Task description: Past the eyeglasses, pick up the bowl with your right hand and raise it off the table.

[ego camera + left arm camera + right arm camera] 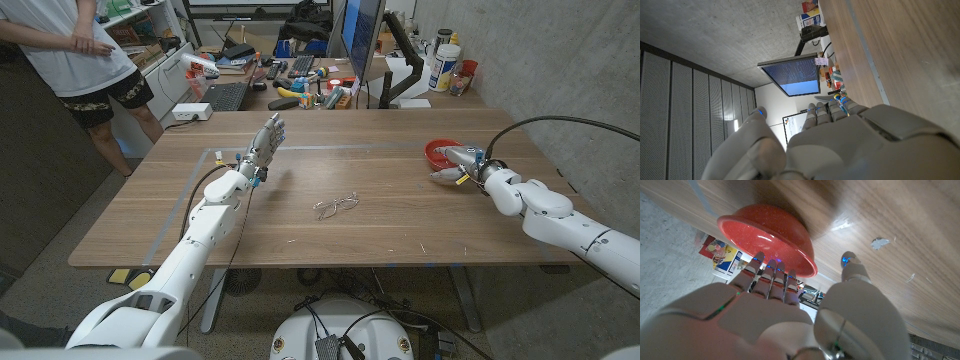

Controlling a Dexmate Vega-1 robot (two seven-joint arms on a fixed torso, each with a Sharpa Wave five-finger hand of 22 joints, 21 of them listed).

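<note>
We are holding our right hand (458, 165) with its fingers (771, 277) apart, reaching over the near rim of the red bowl (437, 151), which is sitting on the wooden table (380, 240). The eyeglasses (336, 206) are lying well to the hand's left. Farther left, our left hand (263, 144) is held level, pointing forward, fingers extended together, holding nothing.

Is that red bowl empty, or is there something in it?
Empty, as far as shows. In the right wrist view the bowl has a bare, glossy red inside, with the right hand's fingers reaching its rim.

Wooden table (300, 170): eyeglasses (336, 206) mid, red bowl (440, 152) right side, well apart.
</note>
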